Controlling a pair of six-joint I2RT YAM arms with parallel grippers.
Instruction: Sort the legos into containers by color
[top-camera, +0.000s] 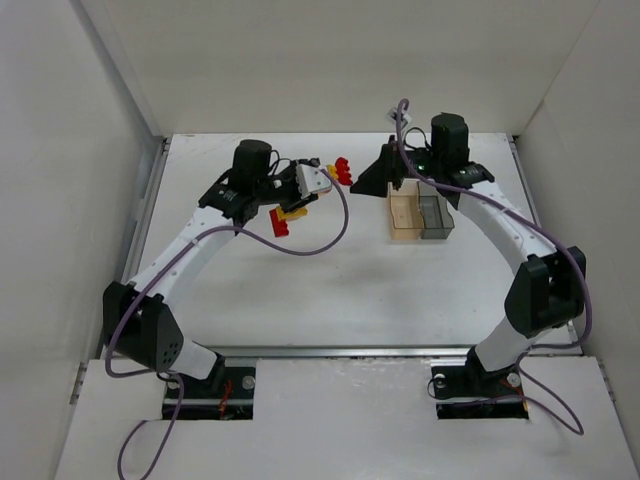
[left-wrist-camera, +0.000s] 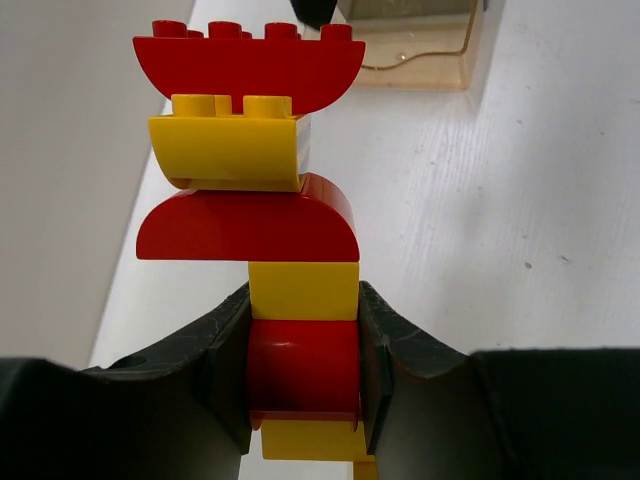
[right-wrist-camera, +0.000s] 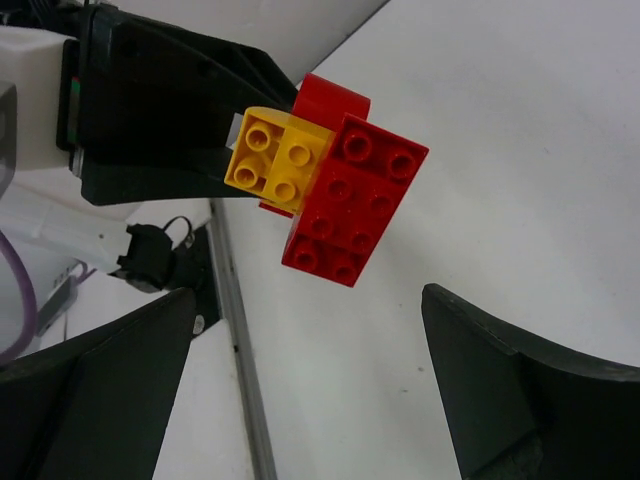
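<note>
Left claw (left-wrist-camera: 305, 345) is clenched on the brick stack (left-wrist-camera: 250, 150), aloft left of the bins (top-camera: 405, 216). Right claw (right-wrist-camera: 310, 375) gapes at its red top brick (right-wrist-camera: 355, 200). Light, stiff, probably slick: pinch the flat sides.

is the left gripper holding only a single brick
No, the left gripper is clamped on a stack of red and yellow bricks, several of them joined together.
</note>
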